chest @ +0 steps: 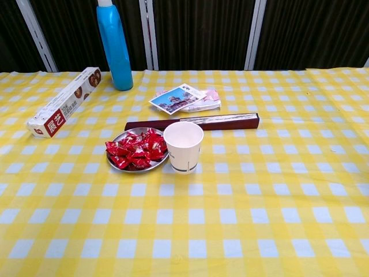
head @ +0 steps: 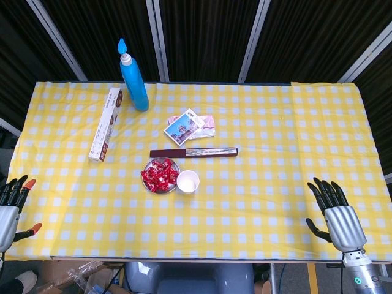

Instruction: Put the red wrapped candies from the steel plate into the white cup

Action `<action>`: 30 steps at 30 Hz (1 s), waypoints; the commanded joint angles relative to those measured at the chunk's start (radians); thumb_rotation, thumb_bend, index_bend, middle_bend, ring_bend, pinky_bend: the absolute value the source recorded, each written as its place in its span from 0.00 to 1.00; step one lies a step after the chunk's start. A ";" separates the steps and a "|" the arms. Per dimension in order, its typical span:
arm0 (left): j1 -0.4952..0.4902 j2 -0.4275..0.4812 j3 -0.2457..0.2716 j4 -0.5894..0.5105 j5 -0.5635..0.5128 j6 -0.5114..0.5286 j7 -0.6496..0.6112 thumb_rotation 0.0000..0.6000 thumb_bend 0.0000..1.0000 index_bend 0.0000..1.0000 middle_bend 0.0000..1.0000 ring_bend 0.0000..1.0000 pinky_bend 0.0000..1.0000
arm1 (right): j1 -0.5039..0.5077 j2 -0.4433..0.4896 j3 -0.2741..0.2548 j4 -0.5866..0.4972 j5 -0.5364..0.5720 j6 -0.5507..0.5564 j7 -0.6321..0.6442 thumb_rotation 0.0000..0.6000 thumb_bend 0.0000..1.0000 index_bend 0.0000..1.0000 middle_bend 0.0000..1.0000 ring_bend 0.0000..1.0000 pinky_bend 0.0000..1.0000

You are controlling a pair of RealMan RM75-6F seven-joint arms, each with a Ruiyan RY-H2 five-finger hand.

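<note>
Tabletop [head: 257,184] w/ yellow check cloth fills the frame. Our left robot hand [head: 11,208] sits at lower-left edge, right robot hand [head: 335,214] lower right; both spread wide, holding nothing. Steel plate [head: 151,164] lies centre-left, white cup [head: 188,181] touching its right side. Red wrapped candies [head: 159,175] are piled on the plate, up and inward from both hands; left looks slightly nearer.

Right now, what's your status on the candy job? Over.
Left hand and right hand open, at the near table corners. Red wrapped candies piled on round steel plate; white paper cup empty beside it. Path unobstructed.
</note>
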 commanded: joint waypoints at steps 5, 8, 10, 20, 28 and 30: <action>0.001 0.000 0.001 0.000 0.001 0.000 0.003 1.00 0.15 0.00 0.00 0.00 0.08 | -0.001 0.001 -0.001 0.000 -0.003 0.002 0.000 1.00 0.39 0.00 0.00 0.00 0.00; 0.000 0.000 0.002 -0.001 0.002 -0.001 0.006 1.00 0.15 0.00 0.00 0.00 0.08 | -0.001 0.001 -0.001 0.000 -0.004 0.005 0.001 1.00 0.39 0.00 0.00 0.00 0.00; 0.000 0.001 0.003 -0.002 -0.001 -0.005 0.009 1.00 0.15 0.00 0.00 0.00 0.08 | -0.002 0.001 0.000 0.000 -0.005 0.006 -0.001 1.00 0.39 0.00 0.00 0.00 0.00; -0.059 0.008 -0.042 -0.055 -0.014 -0.051 0.091 1.00 0.15 0.00 0.21 0.30 0.44 | -0.001 0.000 -0.001 -0.003 -0.006 0.005 0.000 1.00 0.39 0.00 0.00 0.00 0.00; -0.267 0.018 -0.166 -0.227 -0.199 -0.326 0.277 1.00 0.16 0.00 0.79 0.81 0.86 | 0.004 0.004 0.001 -0.009 0.006 -0.008 0.021 1.00 0.39 0.00 0.00 0.00 0.00; -0.330 0.011 -0.193 -0.250 -0.271 -0.405 0.335 1.00 0.16 0.00 0.83 0.85 0.88 | 0.004 0.007 0.002 -0.010 0.006 -0.006 0.026 1.00 0.39 0.00 0.00 0.00 0.00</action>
